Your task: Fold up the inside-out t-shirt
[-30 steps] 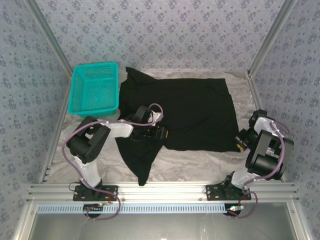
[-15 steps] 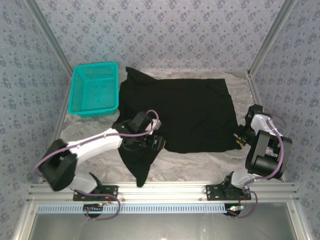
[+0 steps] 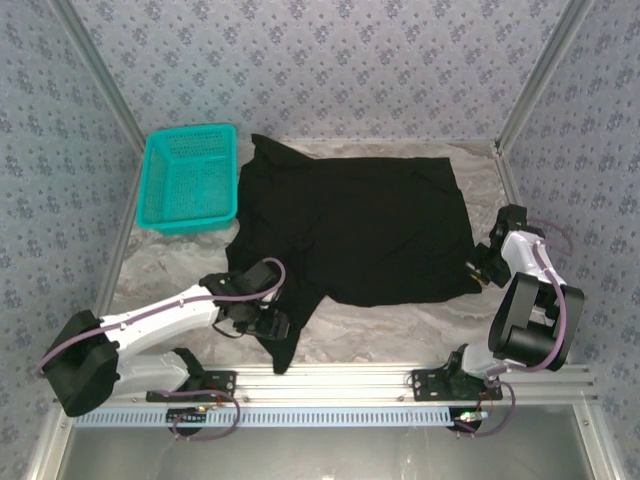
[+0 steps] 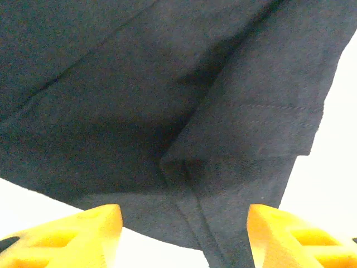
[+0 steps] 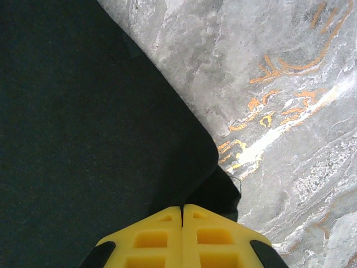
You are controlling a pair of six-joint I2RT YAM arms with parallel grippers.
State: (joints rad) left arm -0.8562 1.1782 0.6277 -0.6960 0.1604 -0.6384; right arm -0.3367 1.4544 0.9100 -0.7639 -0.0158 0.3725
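The inside-out t-shirt lies spread flat and black over the marble table, one sleeve trailing toward the near edge. My left gripper hovers over that sleeve. In the left wrist view its yellow fingers stand apart, the left gripper open, with the sleeve's stitched hem between and beyond them. My right gripper sits at the shirt's near right corner. In the right wrist view the right gripper is shut, with the shirt's corner drawn into the tips.
A teal mesh basket stands at the back left, next to the shirt's far left edge. Bare marble table shows in front of the shirt. Metal frame posts and patterned walls close in the sides and back.
My left arm has pulled back toward the near left, from the shirt's left middle down along the sleeve, jaws open. The right gripper has stayed shut at the corner, shifting only slightly.
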